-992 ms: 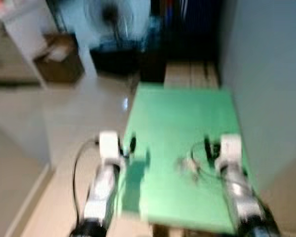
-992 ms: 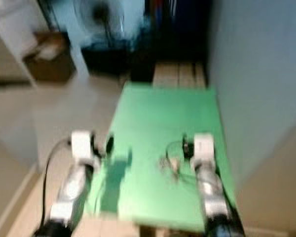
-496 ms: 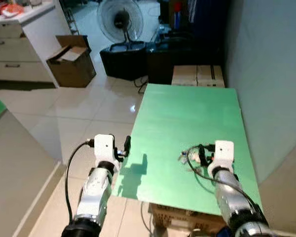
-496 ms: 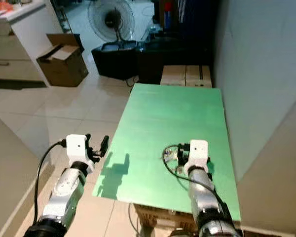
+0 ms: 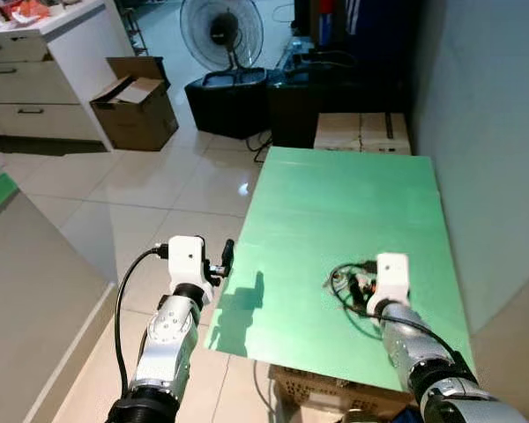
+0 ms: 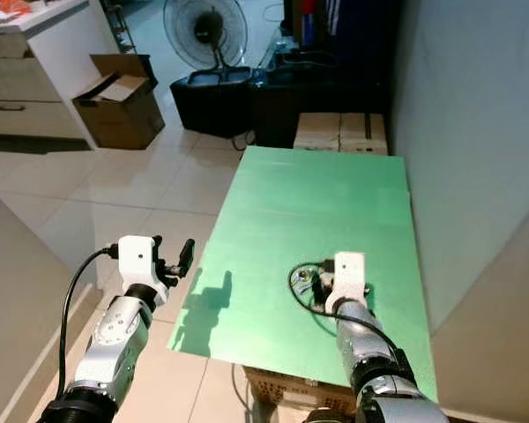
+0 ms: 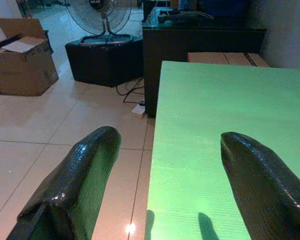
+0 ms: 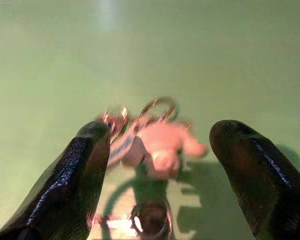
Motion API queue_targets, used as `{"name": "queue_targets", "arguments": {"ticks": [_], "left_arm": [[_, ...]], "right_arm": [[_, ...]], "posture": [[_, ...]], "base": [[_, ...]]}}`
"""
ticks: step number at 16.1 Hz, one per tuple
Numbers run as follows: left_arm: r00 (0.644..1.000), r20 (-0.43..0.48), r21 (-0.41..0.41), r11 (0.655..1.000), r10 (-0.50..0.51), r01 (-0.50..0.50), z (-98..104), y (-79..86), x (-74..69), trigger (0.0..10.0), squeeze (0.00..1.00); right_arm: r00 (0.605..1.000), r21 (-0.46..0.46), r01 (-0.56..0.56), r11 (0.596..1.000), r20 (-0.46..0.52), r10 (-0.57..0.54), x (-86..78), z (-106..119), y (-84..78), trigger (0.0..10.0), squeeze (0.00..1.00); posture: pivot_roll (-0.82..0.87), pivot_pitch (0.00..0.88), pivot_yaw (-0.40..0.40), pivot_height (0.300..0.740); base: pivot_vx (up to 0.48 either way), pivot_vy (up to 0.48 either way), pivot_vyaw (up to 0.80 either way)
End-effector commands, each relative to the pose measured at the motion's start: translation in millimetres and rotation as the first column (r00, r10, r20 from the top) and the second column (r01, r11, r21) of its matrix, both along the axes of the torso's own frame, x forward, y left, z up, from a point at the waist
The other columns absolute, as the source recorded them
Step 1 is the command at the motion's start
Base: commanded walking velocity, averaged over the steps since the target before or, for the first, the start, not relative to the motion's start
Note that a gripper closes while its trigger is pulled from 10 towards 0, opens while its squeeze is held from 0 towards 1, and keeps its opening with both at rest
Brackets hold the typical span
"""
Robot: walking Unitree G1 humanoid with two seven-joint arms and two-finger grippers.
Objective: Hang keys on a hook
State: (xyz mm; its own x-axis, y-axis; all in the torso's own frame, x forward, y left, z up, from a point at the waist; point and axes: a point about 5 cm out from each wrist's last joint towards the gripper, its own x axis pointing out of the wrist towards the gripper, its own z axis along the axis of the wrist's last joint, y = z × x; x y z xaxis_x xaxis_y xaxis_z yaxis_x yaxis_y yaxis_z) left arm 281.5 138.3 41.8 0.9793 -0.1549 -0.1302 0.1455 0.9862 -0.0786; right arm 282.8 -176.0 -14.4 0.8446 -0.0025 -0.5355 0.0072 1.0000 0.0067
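Green table point(image 5: 335, 211) holds the keys point(image 8: 155, 142); my right gripper point(image 8: 155, 165) hovers over them, fingers wide; next I close on them; left gripper point(image 7: 165, 185) waits, fingers wide.

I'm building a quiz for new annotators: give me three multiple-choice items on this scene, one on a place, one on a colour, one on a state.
1. Where do the keys lie?
A. on the floor
B. on the table
C. in the cardboard box

2. What colour is the table top?
A. green
B. white
C. black

3. How is the right gripper?
A. shut on the keys
B. open, fingers either side of the keys
C. hanging by the robot's side

Answers:
1 B: they rest on the green surface.
2 A: plainly green in the eye views.
3 B: the wrist view shows both fingers apart, keys between them.
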Motion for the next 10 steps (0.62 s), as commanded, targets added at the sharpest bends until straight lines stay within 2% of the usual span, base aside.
{"name": "queue_targets", "arguments": {"ticks": [1,6,10], "left_arm": [[1.0,-0.005,0.009,1.0,0.001,-0.001,1,3.1,-0.1,10.0,0.0],[1.0,-0.013,0.003,1.0,-0.009,0.009,0,0.3,-2.2,10.0,0.0],[1.0,-0.018,0.003,1.0,-0.014,0.014,1,0.0,-4.8,10.0,0.0]], "right_arm": [[0.999,-0.023,-0.045,0.999,-0.014,0.045,5.2,3,3.4,10.0,0.0],[0.995,-0.044,-0.088,0.995,-0.048,0.086,7.7,4,4.6,10.0,0.0],[0.984,-0.061,-0.1,0.993,-0.155,0.09,-8.4,-13,5.3,10.0,0.0]], "posture": [[-0.19,0.0,0.161,0.74],[-0.19,0.0,0.162,0.74],[-0.18,0.0,0.166,0.74]], "base": [[0.0,0.0,0.0],[0.0,0.0,0.0],[0.0,0.0,0.0]]}}
